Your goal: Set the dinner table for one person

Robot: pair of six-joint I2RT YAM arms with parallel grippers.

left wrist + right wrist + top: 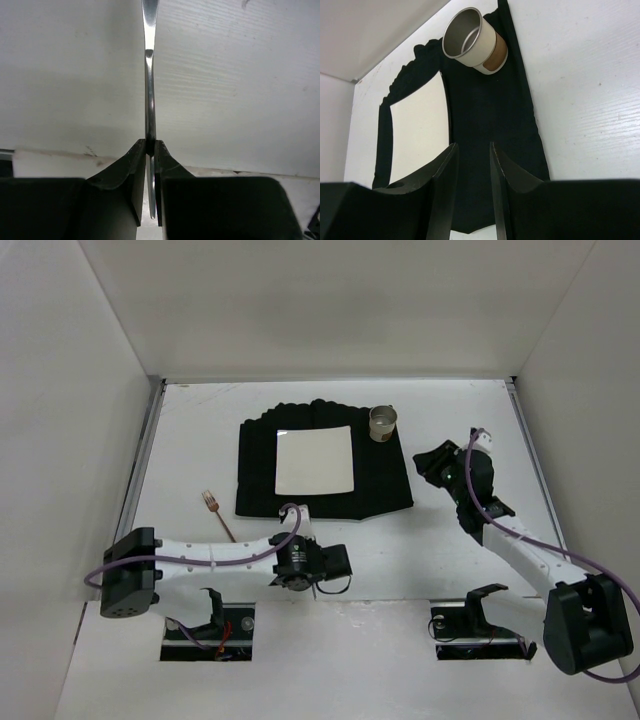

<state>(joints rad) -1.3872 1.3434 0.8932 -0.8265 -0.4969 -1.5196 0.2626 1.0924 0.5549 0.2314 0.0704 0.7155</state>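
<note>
My left gripper (322, 575) (150, 142) is shut on the thin handle of a silver utensil (149, 75), seen edge-on, low over the near part of the white dinner table (190, 440), in front of the black placemat (390, 485). A square white plate (315, 460) lies on the placemat, with a metal-lined cup (383, 423) at the mat's far right corner. A copper fork (218, 515) lies on the table left of the mat. My right gripper (428, 462) (472, 147) is open and empty, above the mat's right edge (485, 115), short of the cup (472, 40) and beside the plate (417, 130).
White walls enclose the table on three sides, with grey rails (140, 470) along its side edges. The table's near edge seam (60, 155) runs just under my left gripper. Two black mounts (470, 615) stand by the arm bases.
</note>
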